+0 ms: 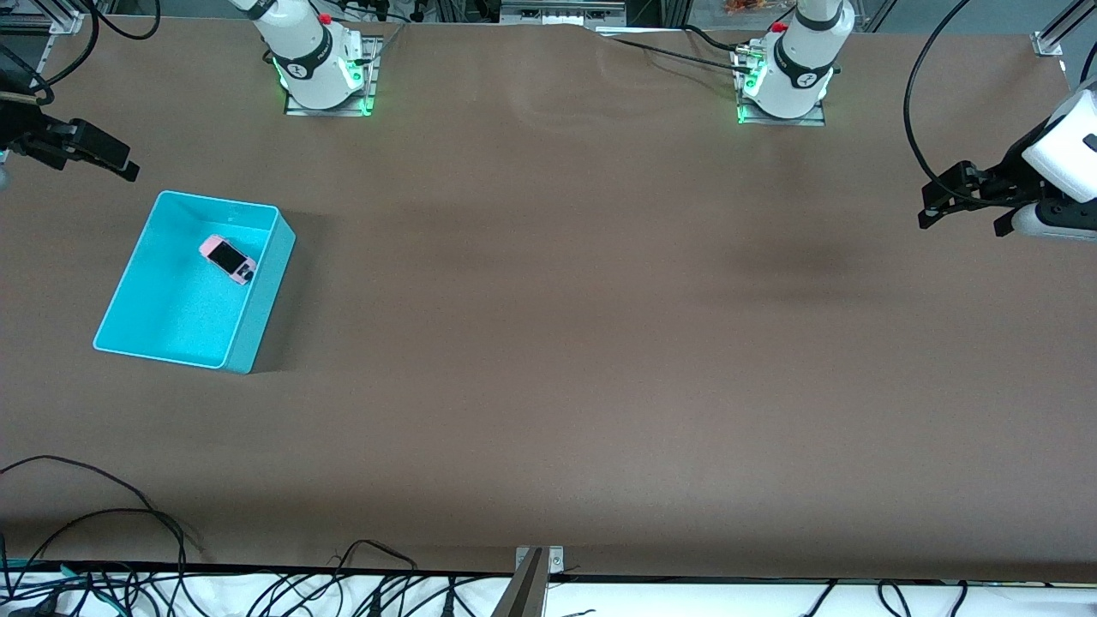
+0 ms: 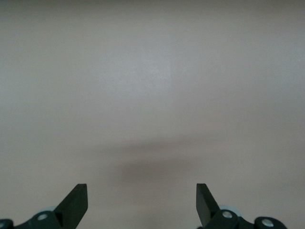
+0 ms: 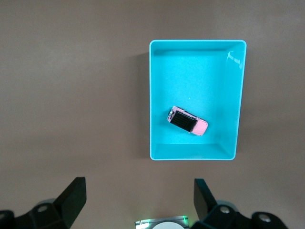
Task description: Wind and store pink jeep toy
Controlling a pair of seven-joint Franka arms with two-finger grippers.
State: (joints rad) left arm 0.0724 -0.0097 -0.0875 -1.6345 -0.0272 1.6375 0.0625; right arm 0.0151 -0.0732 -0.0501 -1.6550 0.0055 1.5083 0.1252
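Brown tabletop [image 1: 548, 343], bare apart from one turquoise bin [image 1: 257, 330] at the right arm's end. The pink jeep toy [image 1: 228, 259] lies inside the bin, on its floor, in the half farther from the front camera and close to the wall that faces the table's middle; whether it touches that wall cannot be told. The jeep sits upright, black roof up, and its long axis runs diagonal to the bin's walls.

The right gripper [image 1: 94, 158] hovers over the tabletop just off the bin's corner farthest from the front camera, fingers spread wide and holding nothing. In the right wrist view the bin [image 3: 193, 155] and jeep [image 3: 187, 121] show ahead of the spread fingers [image 3: 71, 198], well apart from them. The left gripper [image 1: 964, 206] waits over the left arm's end of the tabletop, well apart from the bin, fingers [image 2: 76, 202] spread and empty, with only bare tabletop under it.

Judgement: the right arm is far nearer the jeep. Any grasp would need the fingers turned across the jeep's short width, so rotated to match the diagonal. With the jeep in the bin and both grippers clear, the storing looks done.
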